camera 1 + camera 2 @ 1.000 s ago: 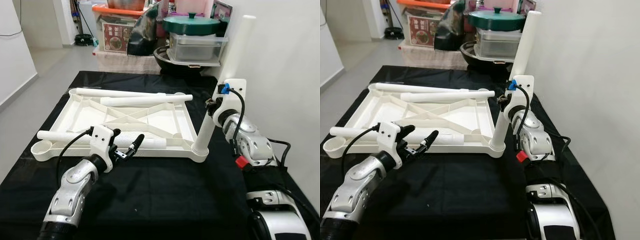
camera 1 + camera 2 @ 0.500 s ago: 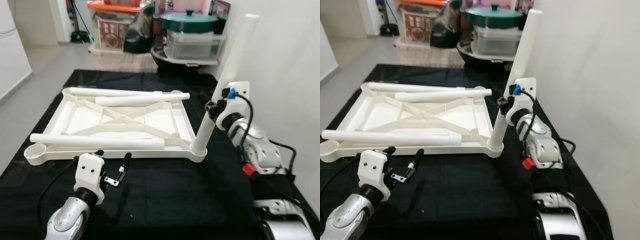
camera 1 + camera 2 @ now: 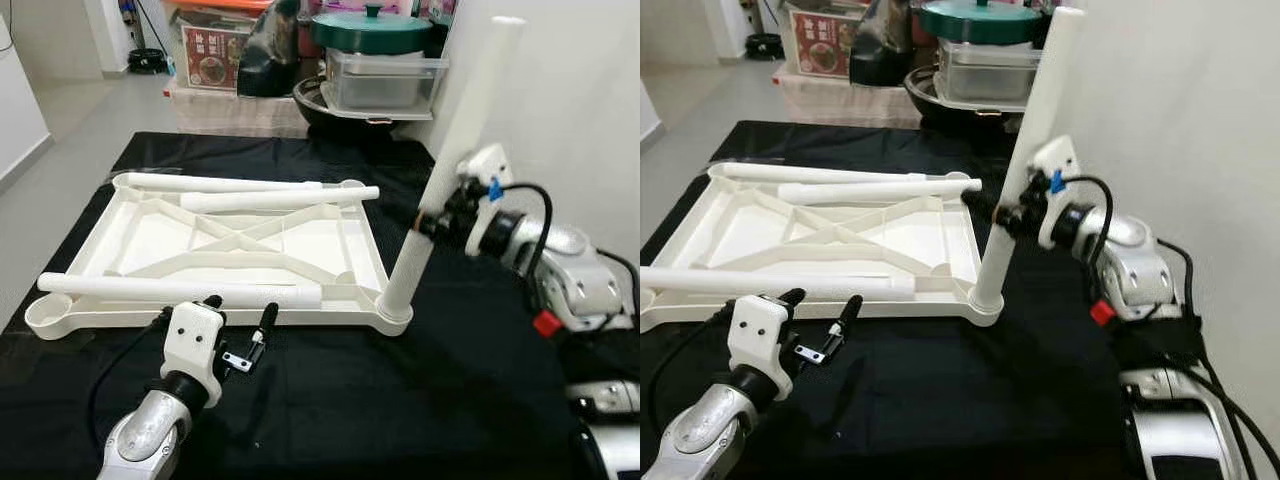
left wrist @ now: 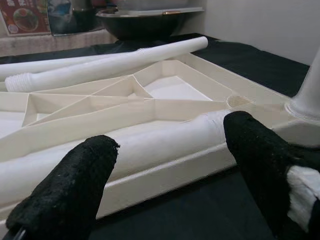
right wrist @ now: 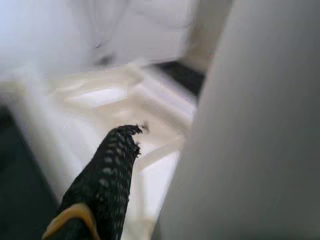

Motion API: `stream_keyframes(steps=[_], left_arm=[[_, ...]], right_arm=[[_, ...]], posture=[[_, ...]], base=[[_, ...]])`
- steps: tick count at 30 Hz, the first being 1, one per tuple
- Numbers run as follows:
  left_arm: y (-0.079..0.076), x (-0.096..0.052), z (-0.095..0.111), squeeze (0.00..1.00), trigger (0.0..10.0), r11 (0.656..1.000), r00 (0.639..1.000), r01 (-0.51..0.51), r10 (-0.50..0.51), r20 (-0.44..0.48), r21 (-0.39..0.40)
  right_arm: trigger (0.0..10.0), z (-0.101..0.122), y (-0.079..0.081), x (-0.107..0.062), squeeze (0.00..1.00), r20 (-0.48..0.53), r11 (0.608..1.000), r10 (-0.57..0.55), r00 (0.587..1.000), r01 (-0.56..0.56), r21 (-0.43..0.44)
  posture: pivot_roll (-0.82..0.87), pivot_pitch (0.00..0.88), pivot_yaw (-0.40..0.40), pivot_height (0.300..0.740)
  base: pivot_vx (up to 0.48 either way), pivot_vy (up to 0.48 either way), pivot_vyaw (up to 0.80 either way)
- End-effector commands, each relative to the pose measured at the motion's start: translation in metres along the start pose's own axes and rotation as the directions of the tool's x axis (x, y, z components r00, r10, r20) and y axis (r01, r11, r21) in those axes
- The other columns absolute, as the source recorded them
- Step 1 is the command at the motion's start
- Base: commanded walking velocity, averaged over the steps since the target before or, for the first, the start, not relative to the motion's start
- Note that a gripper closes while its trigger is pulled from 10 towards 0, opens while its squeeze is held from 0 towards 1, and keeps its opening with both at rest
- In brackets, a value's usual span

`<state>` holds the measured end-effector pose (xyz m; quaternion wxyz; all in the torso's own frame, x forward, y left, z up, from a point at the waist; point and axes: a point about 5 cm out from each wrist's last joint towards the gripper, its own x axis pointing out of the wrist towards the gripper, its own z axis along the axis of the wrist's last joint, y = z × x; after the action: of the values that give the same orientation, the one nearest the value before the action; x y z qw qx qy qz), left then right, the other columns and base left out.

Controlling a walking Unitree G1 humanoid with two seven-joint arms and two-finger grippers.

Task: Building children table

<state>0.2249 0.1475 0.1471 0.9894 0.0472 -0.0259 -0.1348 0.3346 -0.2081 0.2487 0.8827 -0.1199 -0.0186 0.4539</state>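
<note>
Left gripper (image 3: 240, 335): nearest the camera, over the black cloth (image 3: 330, 400) just short of the tabletop's near rim; fingers spread apart, holding nothing.
Near loose leg (image 3: 180, 290): white tube lying along the near edge of the tabletop, just beyond the left fingertips, not touched.
Tabletop (image 3: 150, 240): white plastic, upside down, ribbed underside up, flat on the cloth.
Standing leg (image 3: 455, 165): seated in the near right corner socket (image 3: 392, 312), leaning a little to the right, not plumb.
Right gripper (image 3: 440, 215): at mid-height of the standing leg, fingers open around it; wrist view showed one black finger (image 5: 100, 185) against the white tube.
Far loose legs: two tubes, one (image 3: 280, 198) lying on the far part of the tabletop, one (image 3: 220, 183) along its far rim.
Background: storage boxes (image 3: 385, 75), green lid (image 3: 375, 28) and dark bowl (image 3: 325, 105) past the table's end, well apart from the work.
Step in hand (judged): seating the corner leg.
How to do well: bring the tube upright over the socket before pressing or turning; keep the grip mid-tube so it doesn't lever the tabletop up; left gripper could steady the rim or pick the near leg next.
Count: legs 4 (1 standing, 3 loose); tabletop 1; grippers 2.
</note>
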Motion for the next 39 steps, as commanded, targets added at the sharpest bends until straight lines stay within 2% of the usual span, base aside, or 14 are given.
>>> stream_keyframes(steps=[1, 5, 8, 10, 11, 14, 16, 20, 21, 22, 32, 37, 38, 39], left_arm=[[-0.002, 0.001, -0.001, 0.0, 10.0, 1.0, 1.0, 0.008, -0.008, -0.014, -0.003], [-0.005, 0.002, -0.004, 0.0, 10.0, 1.0, 0.999, 0.02, -0.02, -0.026, -0.017], [-0.006, 0.001, -0.007, 0.0, 10.0, 1.0, 0.999, 0.019, -0.02, -0.038, -0.023], [-0.006, 0.001, -0.007, 0.0, 10.0, 1.0, 0.999, 0.019, -0.02, -0.038, -0.023], [-0.009, -0.001, -0.009, 0.0, 10.0, 0.999, 0.999, 0.018, -0.02, -0.045, -0.029], [-0.01, -0.001, -0.009, 0.0, 10.0, 0.999, 0.999, 0.02, -0.022, -0.047, -0.031], [-0.011, -0.001, -0.009, 0.0, 10.0, 0.999, 0.998, 0.029, -0.03, -0.048, -0.034], [-0.017, -0.001, -0.009, 0.0, 10.0, 0.995, 0.995, 0.086, -0.088, -0.05, -0.052], [-0.017, -0.001, -0.009, 0.0, 10.0, 0.995, 0.995, 0.086, -0.088, -0.05, -0.052], [-0.018, 0.0, -0.01, 0.0, 10.0, 0.994, 0.994, 0.095, -0.097, -0.053, -0.052], [-0.018, 0.001, -0.011, 0.0, 10.0, 0.992, 0.991, 0.117, -0.12, -0.059, -0.054], [-0.02, 0.002, -0.012, 0.0, 10.0, 0.99, 0.99, 0.128, -0.131, -0.059, -0.056], [-0.021, 0.002, -0.012, 0.0, 10.0, 0.99, 0.989, 0.131, -0.134, -0.059, -0.058], [-0.021, 0.002, -0.012, 0.0, 10.0, 0.989, 0.989, 0.135, -0.139, -0.06, -0.06]], right_arm=[[10.0, -0.007, 0.013, 0.002, 0.0, -0.024, 0.986, 0.165, 0.986, -0.165, 0.018], [10.0, -0.015, 0.003, 0.001, 0.0, -0.073, 0.985, 0.172, 0.982, -0.171, 0.023], [7.3, -0.015, -0.004, 0.004, 0.0, -0.065, 0.992, 0.127, 0.99, -0.125, 0.027], [7.3, -0.015, -0.004, 0.004, 0.0, -0.065, 0.992, 0.127, 0.99, -0.125, 0.027], [0.0, -0.019, -0.027, 0.011, 0.0, -0.106, 0.987, -0.145, 0.984, 0.151, 0.05], [0.0, -0.023, -0.038, 0.012, 0.0, -0.132, 0.938, -0.329, 0.935, 0.34, 0.073], [0.0, -0.027, -0.047, 0.013, 0.0, -0.151, 0.848, -0.508, 0.848, 0.523, 0.088], [0.0, -0.048, -0.052, 0.004, 0.0, -0.232, 0.498, -0.818, 0.527, 0.85, 0.173], [0.0, -0.048, -0.052, 0.004, 0.0, -0.232, 0.498, -0.818, 0.527, 0.85, 0.173], [10.0, -0.057, -0.037, 0.016, 0.0, -0.26, 0.511, -0.795, 0.548, 0.836, 0.198], [10.0, -0.038, -0.011, 0.052, 0.0, -0.117, 0.767, -0.583, 0.804, 0.592, 0.246], [10.0, -0.024, -0.017, 0.05, 0.0, -0.07, 0.792, -0.574, 0.816, 0.574, 0.208], [10.0, -0.023, -0.018, 0.048, 1.0, -0.067, 0.785, -0.581, 0.811, 0.581, 0.217], [10.0, -0.022, -0.019, 0.047, 1.0, -0.069, 0.783, -0.584, 0.809, 0.583, 0.215]], posture=[[0.07, 0.0, -0.117, 0.74], [0.07, 0.0, -0.119, 0.74], [0.07, 0.0, -0.119, 0.74], [0.07, 0.0, -0.119, 0.74], [0.07, 0.0, -0.122, 0.74], [0.07, 0.0, -0.122, 0.74], [0.08, 0.0, -0.123, 0.74], [0.08, 0.0, -0.115, 0.74], [0.08, 0.0, -0.115, 0.74], [0.08, 0.0, -0.112, 0.74], [0.07, 0.0, -0.109, 0.74], [0.07, 0.0, -0.111, 0.74], [0.07, 0.0, -0.111, 0.74], [0.07, 0.0, -0.112, 0.74]], base=[[0.0, 0.0, 0.0], [0.0, 0.0, 0.0], [0.0, 0.0, 0.0], [0.0, 0.0, 0.0], [0.0, 0.0, 0.0], [0.0, 0.0, 0.0], [0.0, 0.0, 0.0], [0.0, 0.0, 0.0], [0.0, 0.0, 0.0], [0.0, 0.0, 0.0], [0.0, 0.0, 0.0], [0.0, 0.0, 0.0], [0.0, 0.0, 0.0], [0.0, 0.0, 0.0]])
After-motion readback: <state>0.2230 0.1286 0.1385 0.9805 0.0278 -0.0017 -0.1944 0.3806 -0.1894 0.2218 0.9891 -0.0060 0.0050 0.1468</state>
